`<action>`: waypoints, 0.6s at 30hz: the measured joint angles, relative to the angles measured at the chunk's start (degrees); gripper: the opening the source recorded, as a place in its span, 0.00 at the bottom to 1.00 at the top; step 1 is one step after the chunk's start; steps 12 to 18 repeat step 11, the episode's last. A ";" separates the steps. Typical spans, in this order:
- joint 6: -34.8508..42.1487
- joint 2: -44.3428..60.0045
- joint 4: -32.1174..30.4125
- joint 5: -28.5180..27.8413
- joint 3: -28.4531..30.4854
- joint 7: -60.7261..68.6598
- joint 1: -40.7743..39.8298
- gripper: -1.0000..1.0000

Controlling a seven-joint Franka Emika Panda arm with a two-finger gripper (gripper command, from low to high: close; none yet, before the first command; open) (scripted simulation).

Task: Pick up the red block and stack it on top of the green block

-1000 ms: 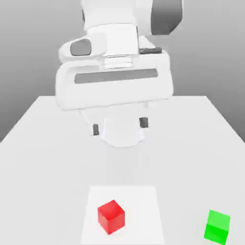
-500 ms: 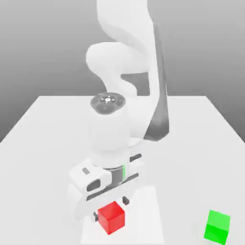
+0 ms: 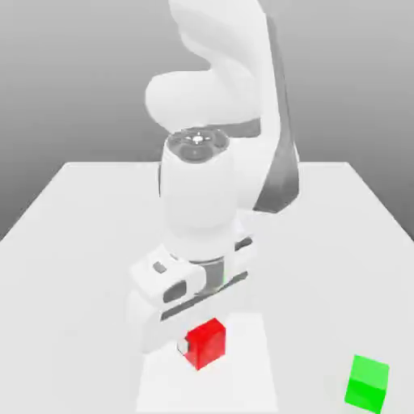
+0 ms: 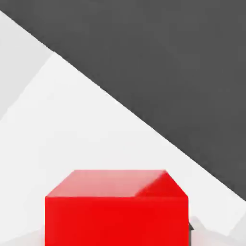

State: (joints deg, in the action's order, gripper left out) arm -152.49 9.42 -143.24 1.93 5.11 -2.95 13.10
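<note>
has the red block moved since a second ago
Yes. In the exterior view the red block now sits higher in the picture and nearer the green block, which has stayed put; the gripper appears to be lifting it.

The exterior view looks from above and in front of the surface [image 3: 73, 242], angled down, facing the arm [image 3: 214, 162] head-on from moderate range. The hand view rides on the hand and looks past the pincer at very close range, with the red block [image 4: 116, 206] directly before it. Both views share that block [image 3: 205, 343] and the surface [image 4: 86, 125] beneath it.
</note>
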 joint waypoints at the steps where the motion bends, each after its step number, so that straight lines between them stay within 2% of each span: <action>1: 0.97 0.18 1.15 -0.50 -1.38 0.02 1.43 0.00; 4: 3.28 1.30 4.57 -1.91 -5.44 0.16 5.66 0.00; 7: 0.58 8.03 8.64 -3.89 -8.11 0.03 9.48 0.00; 8: -0.91 10.01 9.13 -4.25 -8.19 -0.10 10.00 1.00; 18: -0.91 10.01 9.13 -4.25 -8.19 -0.10 10.00 1.00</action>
